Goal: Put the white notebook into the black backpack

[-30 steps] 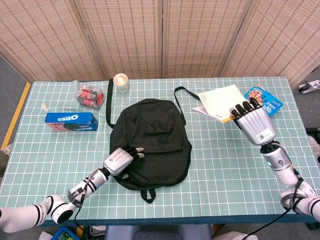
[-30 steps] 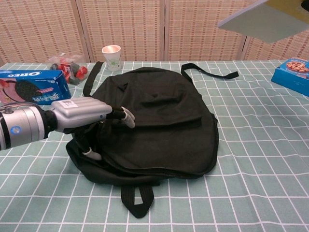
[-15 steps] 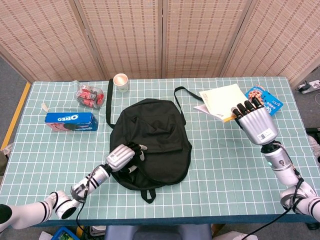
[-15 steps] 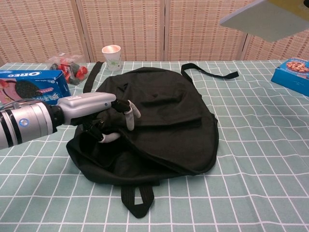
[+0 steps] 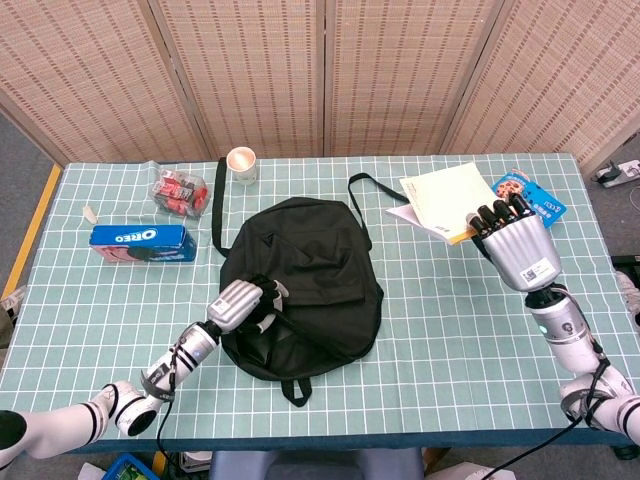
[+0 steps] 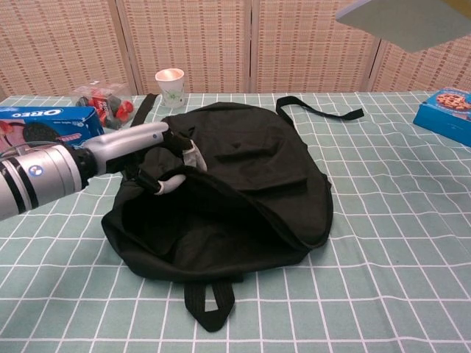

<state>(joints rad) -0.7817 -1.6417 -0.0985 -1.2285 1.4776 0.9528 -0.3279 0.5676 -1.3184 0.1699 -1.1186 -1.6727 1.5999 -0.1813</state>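
Your left hand [image 6: 158, 151] has just hauled the front flap of the black backpack [image 5: 310, 260] up and back, and that is the big change: a second ago its fingers were only resting on the closed fabric, and now the chest view shows a wide dark mouth gaping toward you on the near left side of the bag. The fingers are hooked around the edge of the opening, pinching the fabric and holding it lifted, so that hand is clamped on the backpack and doing its job as a prop. Over on the other side, your right hand [image 5: 512, 245] has the white notebook [image 5: 445, 203] gripped by its near edge, fingers closed over the cover, and it holds the book in the air above the far right part of the table [image 5: 440, 330], close to the blue cookie box [image 5: 528, 195]; it has drifted only a touch up, so in the chest view just a corner of the notebook [image 6: 408, 20] shows at the top. That means the bag is ready and the notebook is not yet on its way. My read is that the next stretch is a long carry across the bag toward that opening, and you will want to tilt the leading edge down so it slips under the raised flap. Watch that the left hand's grip doesn't let the flap sag shut.
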